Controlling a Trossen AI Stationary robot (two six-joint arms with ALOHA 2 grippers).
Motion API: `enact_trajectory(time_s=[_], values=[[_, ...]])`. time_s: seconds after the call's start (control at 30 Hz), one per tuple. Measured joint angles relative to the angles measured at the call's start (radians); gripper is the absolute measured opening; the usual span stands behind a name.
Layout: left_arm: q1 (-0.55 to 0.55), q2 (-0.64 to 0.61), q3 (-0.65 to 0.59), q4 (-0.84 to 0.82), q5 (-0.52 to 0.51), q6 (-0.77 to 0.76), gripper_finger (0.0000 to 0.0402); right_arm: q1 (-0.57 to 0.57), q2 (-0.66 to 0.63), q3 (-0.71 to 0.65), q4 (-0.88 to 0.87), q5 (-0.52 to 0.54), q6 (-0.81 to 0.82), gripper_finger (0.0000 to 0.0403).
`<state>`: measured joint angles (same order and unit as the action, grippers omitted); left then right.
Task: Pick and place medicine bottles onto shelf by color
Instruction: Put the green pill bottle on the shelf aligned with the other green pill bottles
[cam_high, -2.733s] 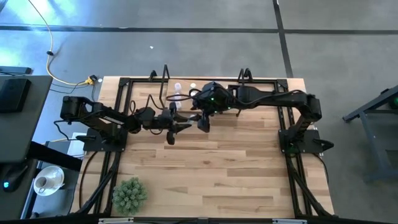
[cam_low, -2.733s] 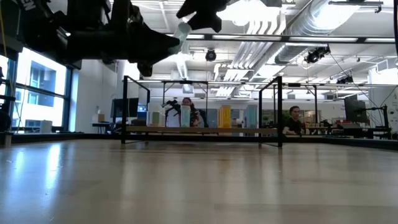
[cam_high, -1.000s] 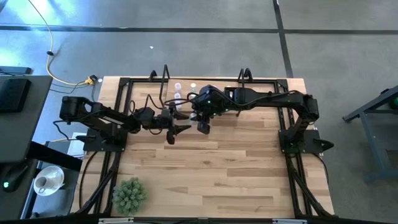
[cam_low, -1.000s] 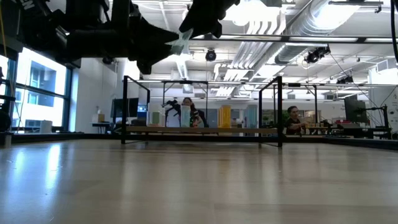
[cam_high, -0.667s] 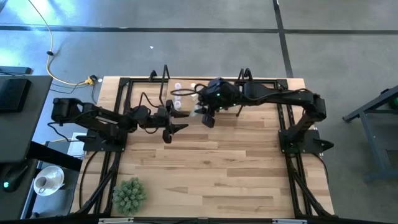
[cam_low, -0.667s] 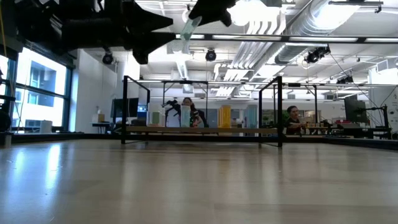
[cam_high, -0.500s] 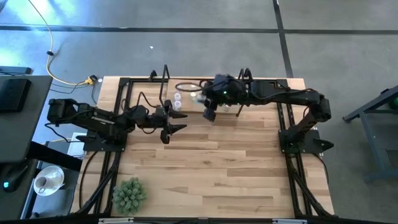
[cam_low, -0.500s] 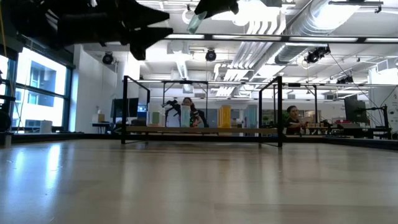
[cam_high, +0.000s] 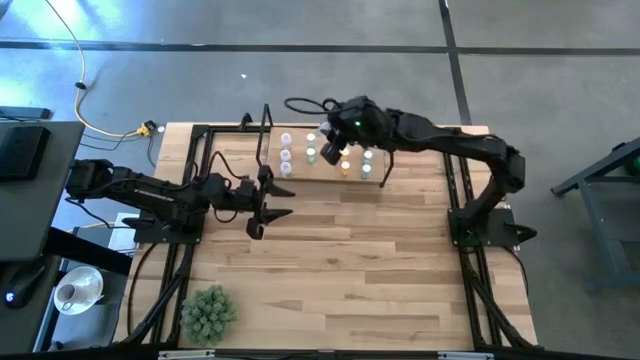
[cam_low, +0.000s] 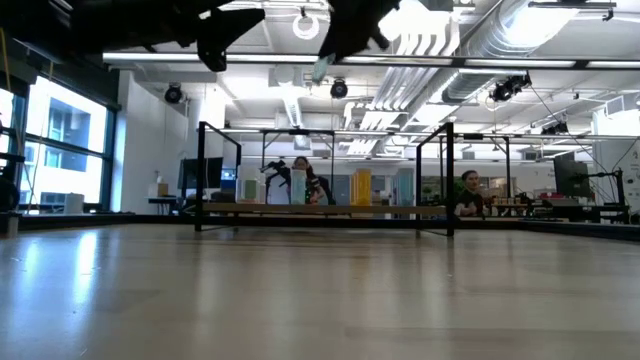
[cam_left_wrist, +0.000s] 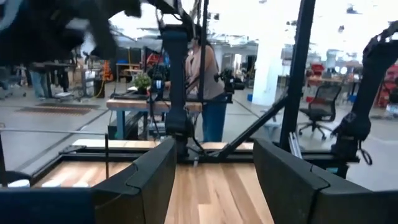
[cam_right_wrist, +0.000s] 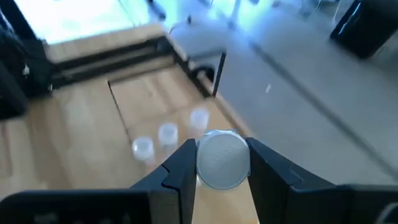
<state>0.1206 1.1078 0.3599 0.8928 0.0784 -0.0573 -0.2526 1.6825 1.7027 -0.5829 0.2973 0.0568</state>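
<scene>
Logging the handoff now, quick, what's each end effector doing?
Left end effector: open, empty.
Right end effector: shut on a white-capped medicine bottle.

You are looking at two dark, near-black arms of jointed segments. The left arm (cam_high: 160, 195) carries black cables looping along its links; the right arm (cam_high: 450, 150) has a cable arching off its wrist and a small green light there. Each ends in two thick, matte black fingers (cam_left_wrist: 149, 180) with angular, stepped inner faces.
</scene>
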Motion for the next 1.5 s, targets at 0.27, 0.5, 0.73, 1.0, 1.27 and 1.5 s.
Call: enact_trajectory(time_s=[0.27, 0.5, 0.73, 1.0, 1.27, 1.5], values=[[-0.011, -0.009, 0.0, -0.02, -0.011, 0.025, 0.0202, -0.022, 0.135, 0.0, -0.086, -0.171, 0.01, 0.0104], [-0.011, -0.009, 0.0, -0.021, -0.011, 0.025, 0.0202, -0.019, 0.249, 0.0, -0.088, -0.267, -0.078, 0.0104], [-0.011, -0.009, 0.0, -0.022, -0.011, 0.025, 0.0202, -0.006, 0.328, 0.0, -0.068, -0.275, -0.156, 0.0104], [-0.011, -0.009, 0.0, -0.024, -0.011, 0.025, 0.0202, -0.01, 0.365, 0.0, -0.002, -0.275, -0.202, 0.0104], [-0.011, -0.009, 0.0, -0.029, -0.011, 0.025, 0.0202, -0.037, 0.381, 0.0, 0.018, -0.275, -0.215, 0.0104], [-0.011, -0.009, 0.0, -0.029, -0.011, 0.025, 0.0202, -0.057, 0.382, 0.0, 0.03, -0.275, -0.215, 0.0104]])
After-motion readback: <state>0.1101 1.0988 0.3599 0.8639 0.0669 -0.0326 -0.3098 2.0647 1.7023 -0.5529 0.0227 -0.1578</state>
